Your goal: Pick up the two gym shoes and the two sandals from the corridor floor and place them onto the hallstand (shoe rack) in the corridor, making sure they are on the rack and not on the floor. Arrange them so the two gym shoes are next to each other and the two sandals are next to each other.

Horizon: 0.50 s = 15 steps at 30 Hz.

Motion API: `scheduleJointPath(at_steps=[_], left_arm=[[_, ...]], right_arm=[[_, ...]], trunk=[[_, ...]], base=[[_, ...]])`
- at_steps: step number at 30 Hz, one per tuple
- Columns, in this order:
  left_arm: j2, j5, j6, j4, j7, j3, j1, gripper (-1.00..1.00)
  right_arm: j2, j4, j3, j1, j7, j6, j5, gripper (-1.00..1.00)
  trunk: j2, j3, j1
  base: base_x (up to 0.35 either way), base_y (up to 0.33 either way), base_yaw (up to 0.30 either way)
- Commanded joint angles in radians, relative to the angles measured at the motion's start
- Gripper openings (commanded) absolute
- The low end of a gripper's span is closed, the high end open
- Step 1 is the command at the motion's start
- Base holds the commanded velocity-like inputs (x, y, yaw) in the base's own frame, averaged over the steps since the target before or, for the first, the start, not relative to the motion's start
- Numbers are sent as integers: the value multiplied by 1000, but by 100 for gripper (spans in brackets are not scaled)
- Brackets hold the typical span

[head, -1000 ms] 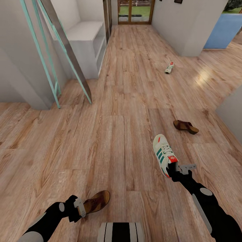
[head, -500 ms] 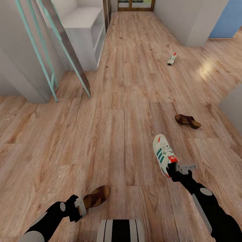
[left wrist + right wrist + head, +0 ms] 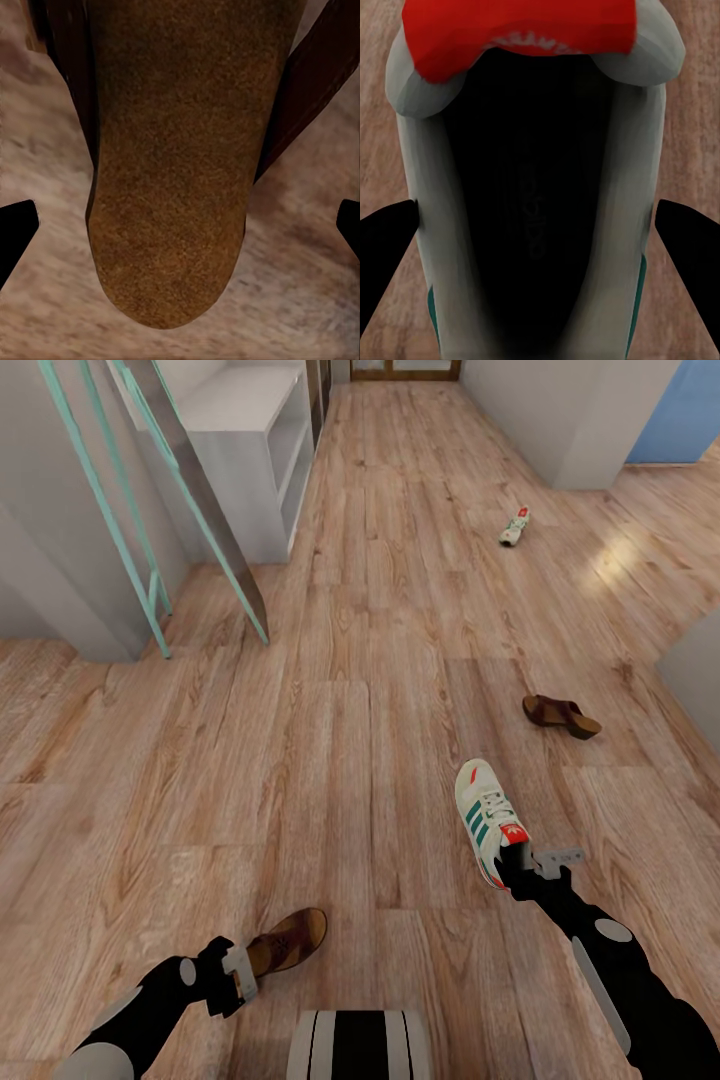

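My left gripper (image 3: 240,972) is open around one dark brown sandal (image 3: 290,940), which lies on the corridor floor (image 3: 330,760); its tan footbed (image 3: 169,187) lies between the black fingertips (image 3: 15,232). My right gripper (image 3: 520,865) is shut on the heel of a white gym shoe (image 3: 485,815) with green stripes, whose red tongue shows close up. The second sandal (image 3: 560,715) lies on the floor ahead right. The second gym shoe (image 3: 514,528) lies farther off. A light grey bench with open shelves (image 3: 250,460) stands far left; I cannot tell whether it is the hallstand.
A teal-framed leaning panel (image 3: 200,500) stands by the grey wall at left, in front of the bench. Grey wall corners close in at far right (image 3: 695,680) and up the corridor (image 3: 560,420). Open plank floor runs straight ahead.
The whole view has shifted: bench, leaning panel and the floor shoes sit slightly differently, so the camera moved. The right gripper keeps the same hold on the gym shoe.
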Motion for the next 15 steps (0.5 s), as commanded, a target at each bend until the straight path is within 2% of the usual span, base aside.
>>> scheduleJointPath(at_steps=[1, 4, 10, 15], left_arm=[[0, -7, 2, -2, -7, 4, 0, 100], [0, -22, 4, -2, -6, 4, 0, 100], [0, -30, 13, -2, -5, 4, -1, 100], [0, -30, 27, -9, -5, 4, -4, 100]], right_arm=[[0, -1, -2, 0, 5, 6, -8, -100], [0, -1, -2, 0, 5, 6, -8, -100], [0, -1, -2, 0, 5, 6, -8, -100], [0, 0, -2, 0, 5, 6, -7, -100]], trunk=[[0, -1, 0], [0, -1, 0], [-2, -24, 3], [-2, -24, 3]], base=[[0, 0, 0], [0, 0, 0], [0, 0, 0], [0, 0, 0]])
